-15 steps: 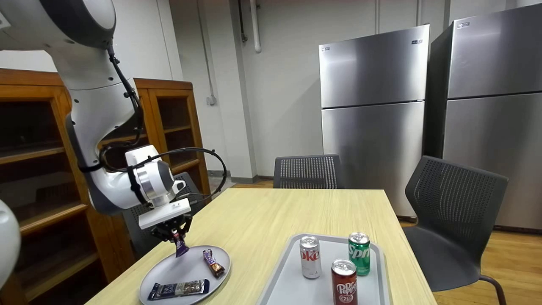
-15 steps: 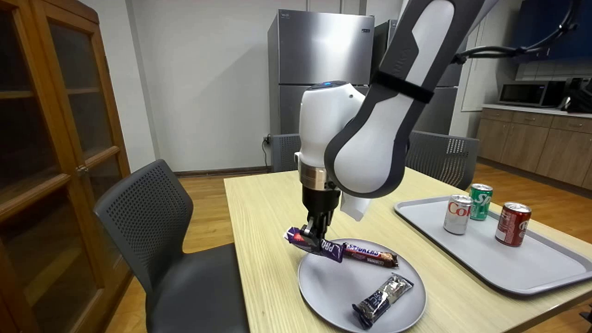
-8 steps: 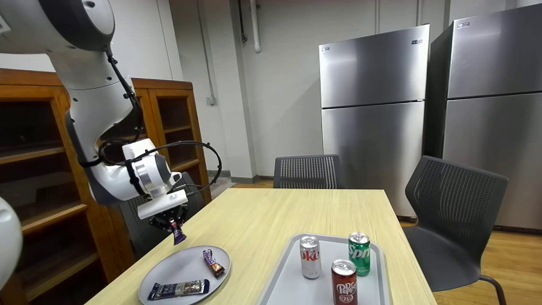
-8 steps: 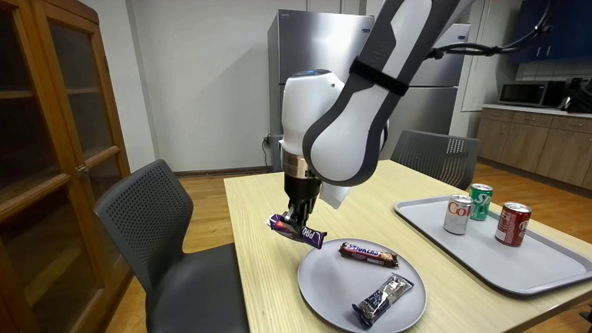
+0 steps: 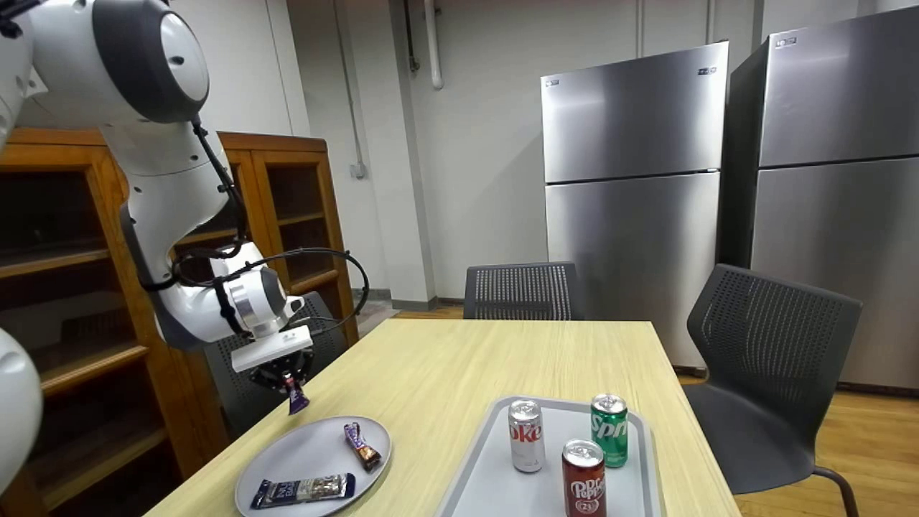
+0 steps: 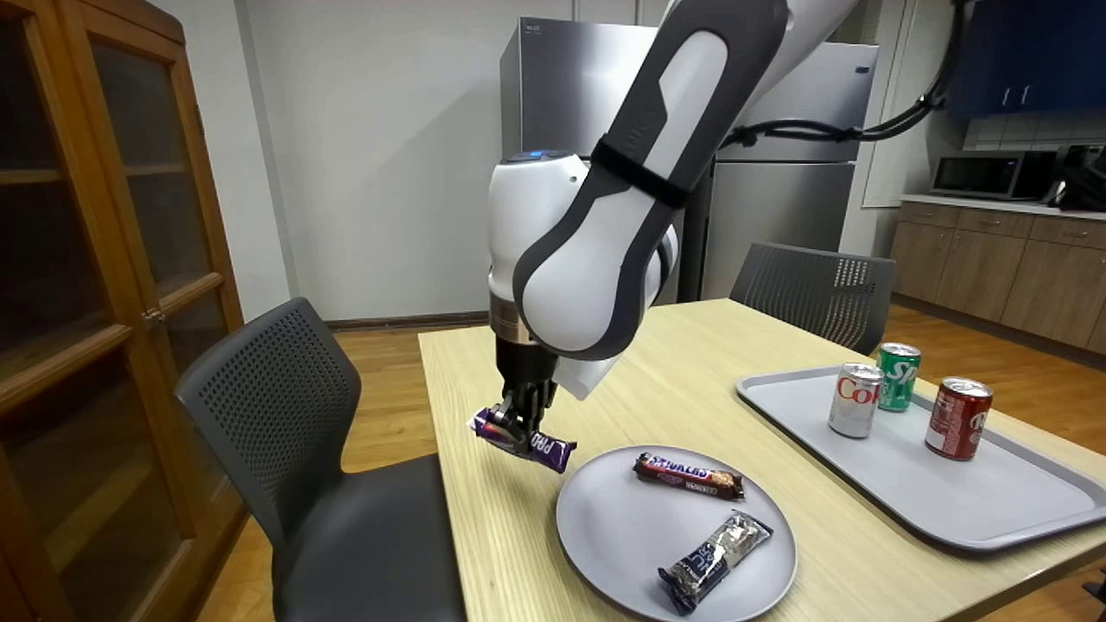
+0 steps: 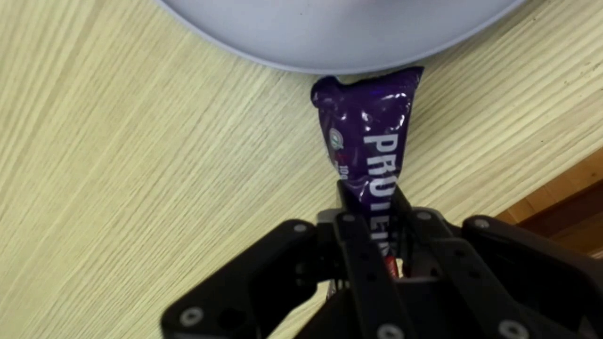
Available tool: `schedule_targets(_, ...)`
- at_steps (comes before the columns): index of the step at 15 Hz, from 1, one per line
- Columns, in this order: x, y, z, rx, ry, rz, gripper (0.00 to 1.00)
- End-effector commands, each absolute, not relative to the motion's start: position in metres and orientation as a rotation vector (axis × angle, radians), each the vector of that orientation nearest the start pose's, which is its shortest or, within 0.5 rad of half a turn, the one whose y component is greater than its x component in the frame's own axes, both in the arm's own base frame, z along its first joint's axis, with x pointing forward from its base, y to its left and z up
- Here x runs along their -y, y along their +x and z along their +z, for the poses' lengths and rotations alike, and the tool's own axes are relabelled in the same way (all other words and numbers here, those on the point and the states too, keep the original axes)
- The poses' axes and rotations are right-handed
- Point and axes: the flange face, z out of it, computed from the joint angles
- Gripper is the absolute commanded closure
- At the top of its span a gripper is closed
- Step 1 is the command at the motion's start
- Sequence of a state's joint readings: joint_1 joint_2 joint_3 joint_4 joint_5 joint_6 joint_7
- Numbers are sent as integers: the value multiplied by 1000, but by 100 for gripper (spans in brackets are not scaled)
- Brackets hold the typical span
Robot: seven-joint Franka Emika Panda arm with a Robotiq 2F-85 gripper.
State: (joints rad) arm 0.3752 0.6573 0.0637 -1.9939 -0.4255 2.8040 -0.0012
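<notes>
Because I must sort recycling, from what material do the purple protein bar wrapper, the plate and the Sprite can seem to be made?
Purple protein bar wrapper: glossy plastic film, perhaps foil; creases and sharp highlights.
Plate: fairly matte, plastic or ceramic, unclear; only soft reflections.
Sprite can: shiny metal, probably aluminium; bare silvery top.

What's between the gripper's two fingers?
The purple bar: the gripper is shut on it, with one end pointing toward the plate. Seen in the wrist view.
</notes>
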Motion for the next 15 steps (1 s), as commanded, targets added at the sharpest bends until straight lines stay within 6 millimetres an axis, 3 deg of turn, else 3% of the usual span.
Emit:
schedule_targets(1, -293, 561, 129, 1286, -2961, -247, 96)
schedule_targets(7, -301, 573, 114, 1286, -2972, -210, 96)
schedule_targets(8, -301, 575, 114, 1287, -2976, -209, 58)
schedule_targets(10, -301, 579, 117, 1285, -2977, -223, 52)
schedule_targets(15, -297, 587, 131, 1265, -2984, -278, 14)
